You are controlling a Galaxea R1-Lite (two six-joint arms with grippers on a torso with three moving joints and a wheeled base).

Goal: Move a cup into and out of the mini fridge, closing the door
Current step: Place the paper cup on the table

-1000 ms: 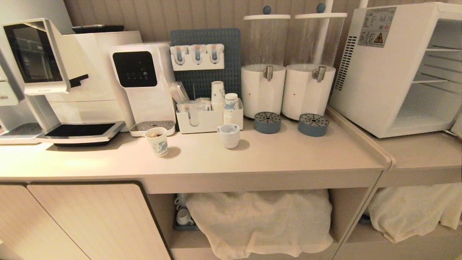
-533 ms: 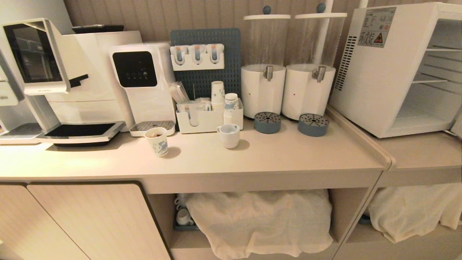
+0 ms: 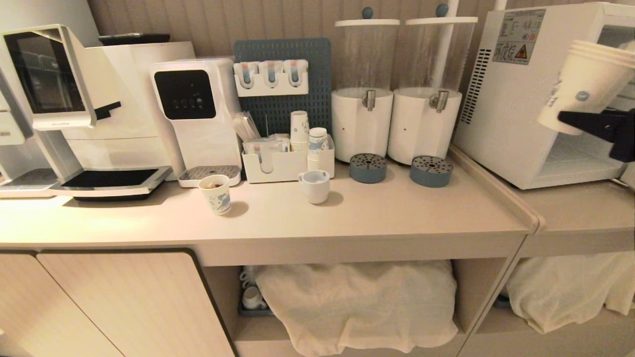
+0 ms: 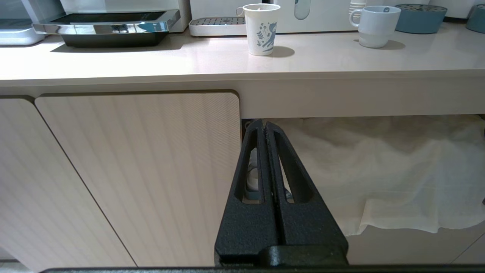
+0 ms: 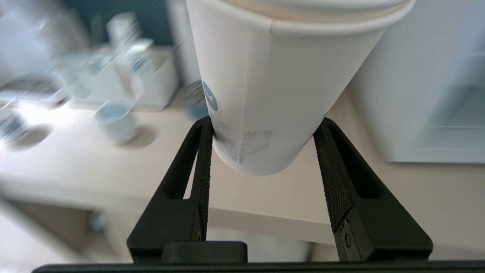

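Observation:
My right gripper (image 5: 264, 120) is shut on the lower end of the cup (image 5: 280, 76), a tall white paper cup with a small round blue logo and a layered rim. In the head view the cup (image 3: 585, 79) hangs tilted in the air at the far right, with the right gripper (image 3: 568, 118) under it, in front of the mini fridge (image 3: 516, 109). The fridge front stands open and shows wire shelves; the door itself is out of view. My left gripper (image 4: 264, 125) is shut on nothing, parked low before the cupboard front.
On the counter (image 3: 397, 218) stand a paper cup with blue drawings (image 3: 216, 194), a white mug (image 3: 314, 186), an organiser with stacked cups (image 3: 287, 161), two drink dispensers (image 3: 362, 124), a water dispenser (image 3: 198, 114) and a coffee machine (image 3: 74, 109). White cloth (image 3: 357, 302) fills the shelf below.
The right gripper with the cup has risen into the head view at the far right, in front of the fridge; before, neither showed there. The left arm has not moved.

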